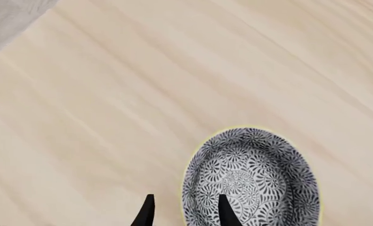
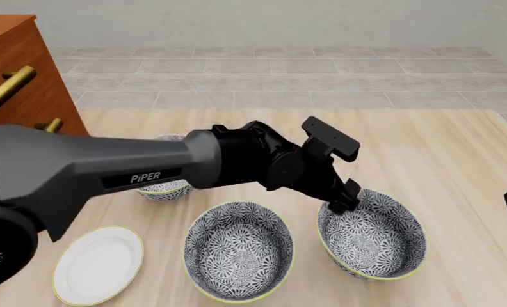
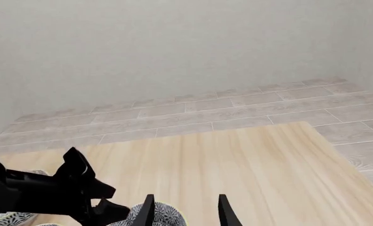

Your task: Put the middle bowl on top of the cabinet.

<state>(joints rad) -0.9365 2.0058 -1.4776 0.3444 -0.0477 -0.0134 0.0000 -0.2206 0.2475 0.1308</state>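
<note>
Three alike blue-and-white floral bowls stand on the wooden table. The middle bowl [image 2: 238,249] sits at the front, between a far left bowl [image 2: 164,187] half hidden by my left arm and a right bowl [image 2: 375,238]. My left gripper [image 2: 345,203] reaches across to the right bowl [image 1: 252,179]. It is open [image 1: 186,214], one finger outside the rim and one inside. The cabinet [image 2: 18,77] rises at the far left, reddish-brown with brass handles. My right gripper [image 3: 186,214] is open and holds nothing, hanging above the table's right side.
A flat white plate [image 2: 98,265] with a yellow rim lies at the front left. My left arm [image 2: 151,169] spans the table above the far left bowl. Bare table [image 2: 424,153] stretches behind the bowls; grey tiled floor lies beyond it.
</note>
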